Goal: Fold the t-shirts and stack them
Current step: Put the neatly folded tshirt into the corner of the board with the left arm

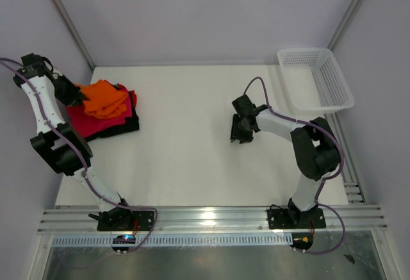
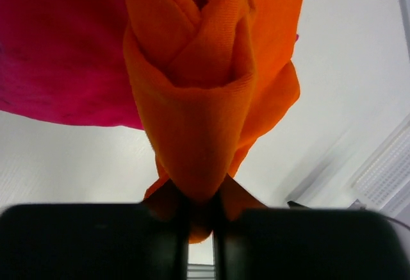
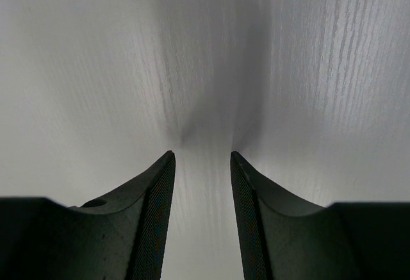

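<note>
The t-shirts lie stacked at the table's left: a black t-shirt (image 1: 118, 126) at the bottom, a magenta t-shirt (image 1: 96, 123) on it, and a bunched orange t-shirt (image 1: 106, 98) on top. My left gripper (image 1: 69, 92) sits at the stack's left edge, shut on a fold of the orange t-shirt (image 2: 198, 100). In the left wrist view the orange cloth is pinched between the jaws (image 2: 200, 213), with the magenta t-shirt (image 2: 61, 49) behind it. My right gripper (image 1: 241, 132) hovers over bare table at centre right, open and empty (image 3: 202, 158).
A white mesh basket (image 1: 315, 78) stands at the table's back right corner. Metal rails run along the near edge by the arm bases. Grey walls close in the left, back and right sides.
</note>
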